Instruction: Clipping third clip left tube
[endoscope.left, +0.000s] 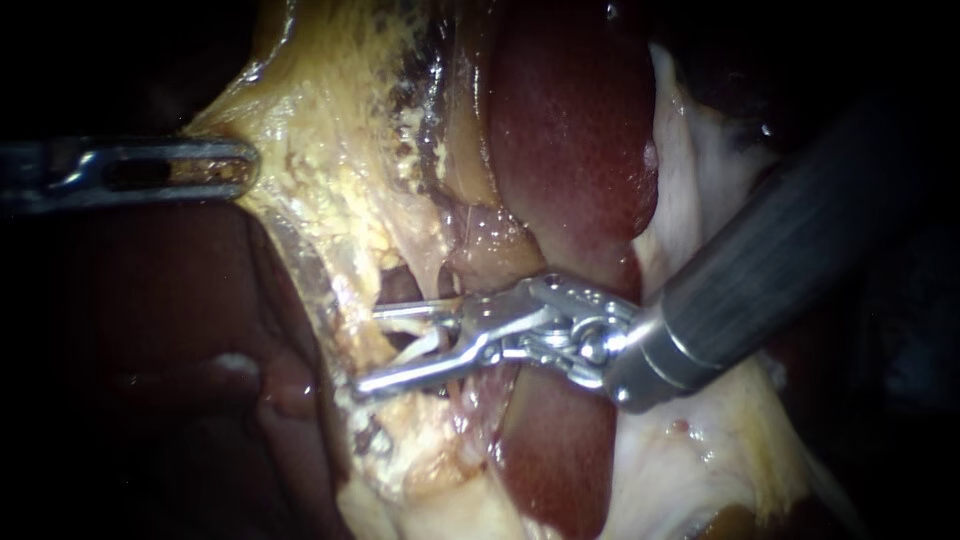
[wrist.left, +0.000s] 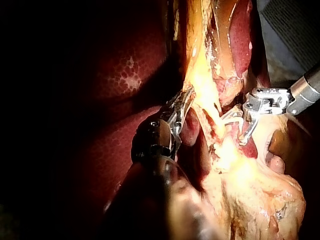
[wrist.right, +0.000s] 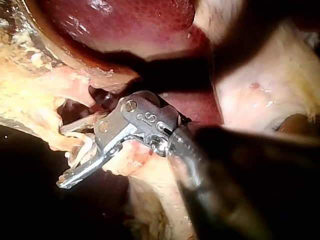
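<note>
Tube (endoscope.left: 428, 343), half hidden, sits between parted jaws of right instrument (endoscope.left: 368, 350); left instrument (endoscope.left: 240, 168) seemingly clamps tissue (endoscope.left: 330, 170).

The left instrument (endoscope.left: 240, 170) and right instrument (endoscope.left: 368, 350) are shiny metal, the right's shaft (endoscope.left: 790, 250) matt grey, the liver (endoscope.left: 570, 150) at 12 o'clock wet and glossy, the fat (endoscope.left: 340, 170) crumbly.

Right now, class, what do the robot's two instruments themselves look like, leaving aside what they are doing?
The left instrument is flat silver metal with a long slot near its rounded tip. The right instrument has a dark grey tubular shaft, a shiny steel collar, a pinned silver wrist and two slim jaws.
</note>
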